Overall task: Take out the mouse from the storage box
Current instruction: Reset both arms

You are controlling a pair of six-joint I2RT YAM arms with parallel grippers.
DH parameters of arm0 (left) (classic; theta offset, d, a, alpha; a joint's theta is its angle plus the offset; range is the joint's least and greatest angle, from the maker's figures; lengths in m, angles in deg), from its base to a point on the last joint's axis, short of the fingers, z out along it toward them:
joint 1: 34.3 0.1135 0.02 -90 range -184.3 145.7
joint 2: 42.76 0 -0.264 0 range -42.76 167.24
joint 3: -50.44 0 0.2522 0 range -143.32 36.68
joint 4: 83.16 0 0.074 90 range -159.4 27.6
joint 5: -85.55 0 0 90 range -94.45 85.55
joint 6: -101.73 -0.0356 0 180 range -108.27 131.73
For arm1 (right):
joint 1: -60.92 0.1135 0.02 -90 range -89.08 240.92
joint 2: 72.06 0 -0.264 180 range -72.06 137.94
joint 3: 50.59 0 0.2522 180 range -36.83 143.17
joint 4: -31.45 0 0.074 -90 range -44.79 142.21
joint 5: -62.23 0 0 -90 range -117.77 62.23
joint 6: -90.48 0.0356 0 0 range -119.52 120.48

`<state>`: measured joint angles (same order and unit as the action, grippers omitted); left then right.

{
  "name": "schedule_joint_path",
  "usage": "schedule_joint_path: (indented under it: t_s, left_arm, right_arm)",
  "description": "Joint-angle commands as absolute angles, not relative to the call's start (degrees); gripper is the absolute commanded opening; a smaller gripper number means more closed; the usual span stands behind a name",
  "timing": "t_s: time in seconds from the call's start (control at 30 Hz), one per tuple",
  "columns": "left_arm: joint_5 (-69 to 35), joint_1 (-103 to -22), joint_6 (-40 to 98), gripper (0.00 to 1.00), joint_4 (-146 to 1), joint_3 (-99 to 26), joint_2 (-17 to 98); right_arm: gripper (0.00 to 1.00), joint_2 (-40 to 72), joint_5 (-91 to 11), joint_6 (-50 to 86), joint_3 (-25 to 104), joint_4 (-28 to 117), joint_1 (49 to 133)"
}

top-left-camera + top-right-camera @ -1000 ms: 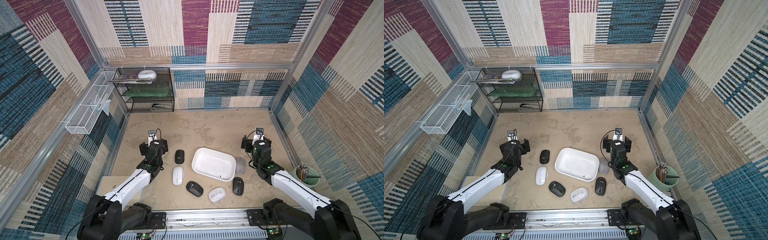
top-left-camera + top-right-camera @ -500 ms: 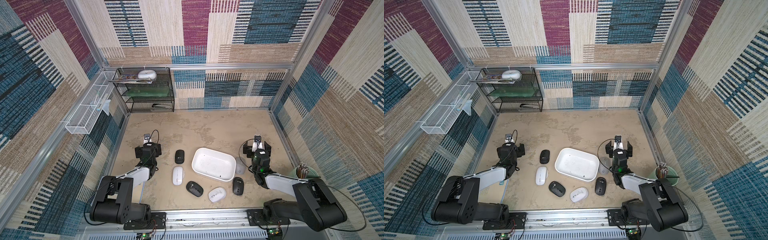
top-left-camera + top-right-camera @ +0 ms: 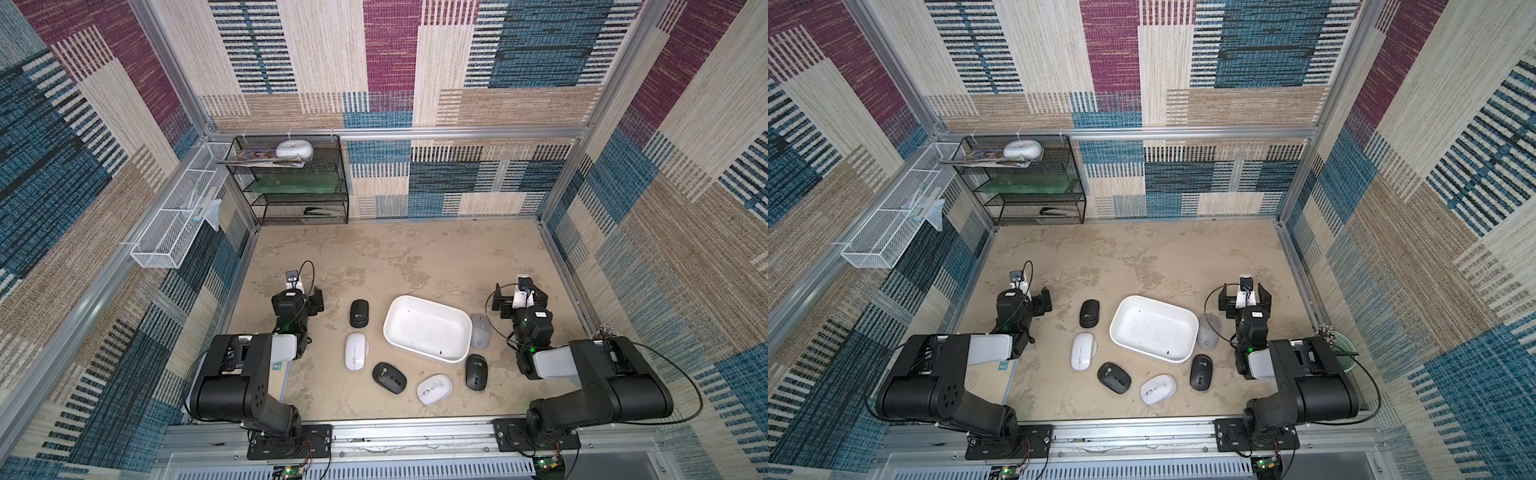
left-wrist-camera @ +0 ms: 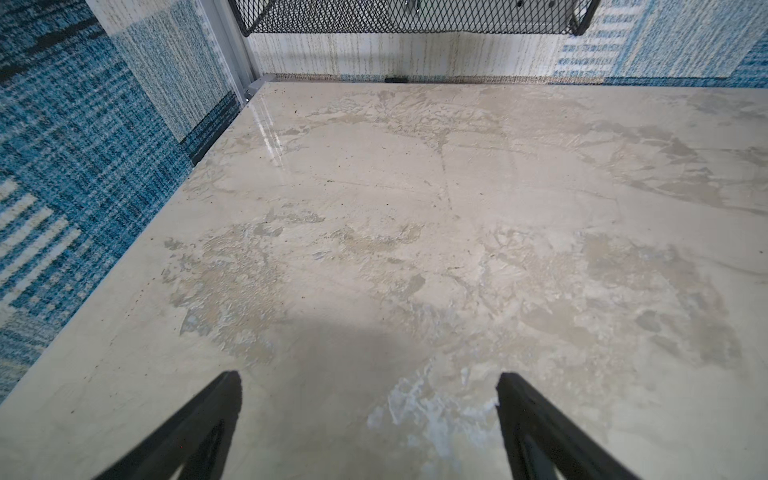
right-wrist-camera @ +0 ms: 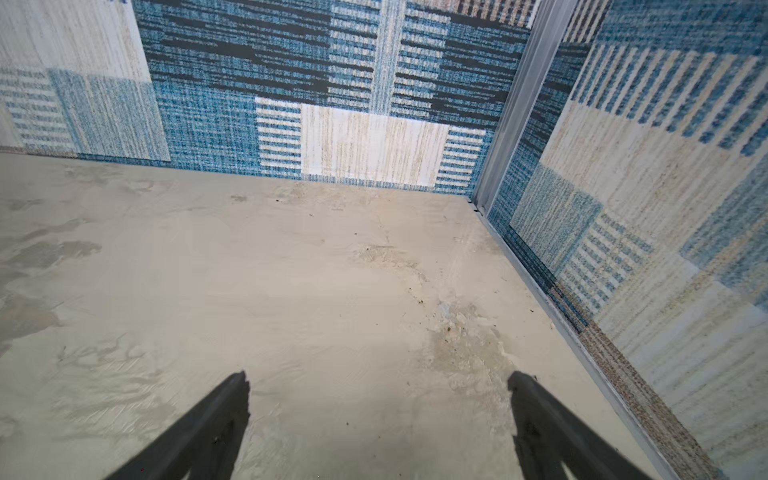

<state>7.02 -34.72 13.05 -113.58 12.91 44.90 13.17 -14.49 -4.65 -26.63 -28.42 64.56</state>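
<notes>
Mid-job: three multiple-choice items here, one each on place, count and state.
1. Relative to the storage box, the grey mouse lies: A inside; B beside it, on the table; C on its rim.
2. How many black mice on the table? A one; B three; C five.
3. The left pincer is: A open, empty; B shut on a mouse; C shut on the rim.
1B, it lies outside the wall; 2B, three dark shells show; 3A, bare table shows between its jaws.
</notes>
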Motion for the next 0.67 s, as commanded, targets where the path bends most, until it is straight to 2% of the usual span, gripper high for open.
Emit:
schedule_joint_path:
  t_s: [0.0,0.1,0.57,0.63]
  left_arm:
    - [5.9,-34.6,13.0,0.99,-118.4,13.7,45.5]
    - [5.8,-34.7,13.1,0.99,-116.9,13.4,45.0]
    - [4.5,-34.3,13.2,0.99,-116.9,13.5,44.9]
    - [4.1,-34.6,12.5,0.99,-116.7,13.2,45.1]
  right_arm:
    - [0.99,17.5,-21.1,-1.9,-25.7,-35.1,62.9]
    - [0.99,14.9,-23.2,-1.1,-22.9,-24.9,61.7]
    - [0.99,15.1,-22.5,-0.9,-23.3,-26.3,61.7]
    - [0.99,15.3,-19.5,0.4,-23.1,-26.1,61.7]
